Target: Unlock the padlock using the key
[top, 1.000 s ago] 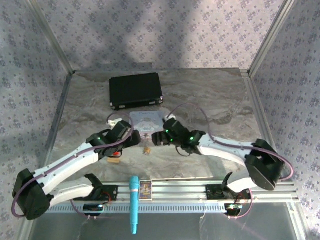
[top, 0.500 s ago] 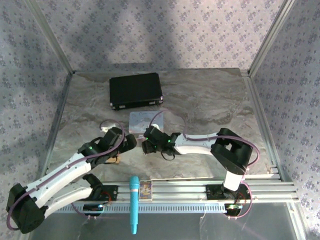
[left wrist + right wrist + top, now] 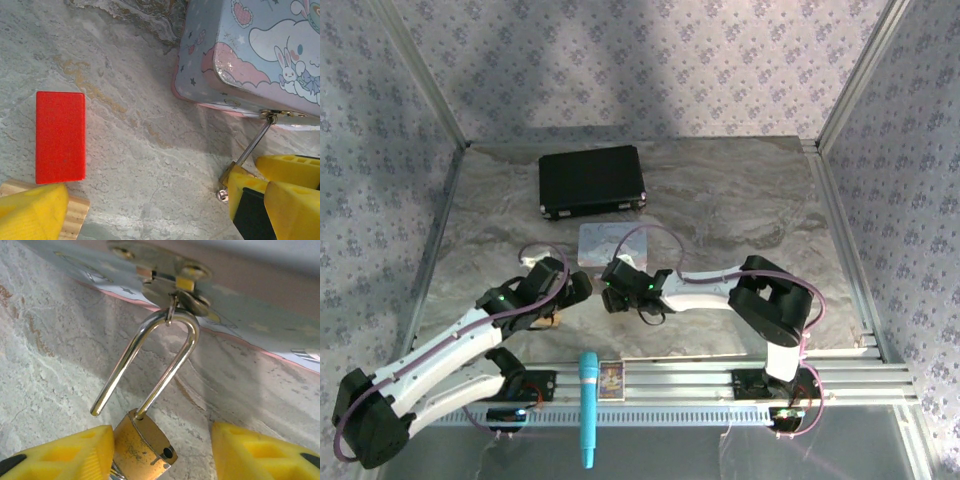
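Marble table (image 3: 740, 210) is the biggest thing, and a pale blue tin (image 3: 598, 240) with a cartoon bunny on its lid sits near the middle of it. 2 white arms stretch toward that tin. The left arm (image 3: 450, 345) comes up to the tin's near left side. The right arm (image 3: 720, 285) comes in to the tin's near side from the right. A black case (image 3: 591, 182) lies flat on the far side of the tin, a little apart from it. A long teal stick (image 3: 588, 405) lies well away from the tin, across the metal rail (image 3: 720, 380) at the near edge.

The left gripper (image 3: 576, 289) is held above the table, just near and left of the tin. Its yellow fingers (image 3: 30, 212) are spread wide and hold nothing. The right gripper (image 3: 162, 440) is at the tin's near edge, right by the clasp (image 3: 170, 277). Its 2 fingers are apart too.

A red block (image 3: 60, 136) lies flat to the left of the tin, not touching it. A tan wood block (image 3: 77, 217) lies a bit farther from the tin, partly under a left finger.

The padlock (image 3: 142, 447) hangs from the tin's clasp by its silver loop. 1 end of the loop is out of the gold body, so the lock is open. The body sits between the right gripper's fingers. It touches 1 finger, and the other finger stays clear of it.

A tiny silver bit (image 3: 221, 194) shows by the padlock's body, on the side away from the tin. It is too small to tell what it is.
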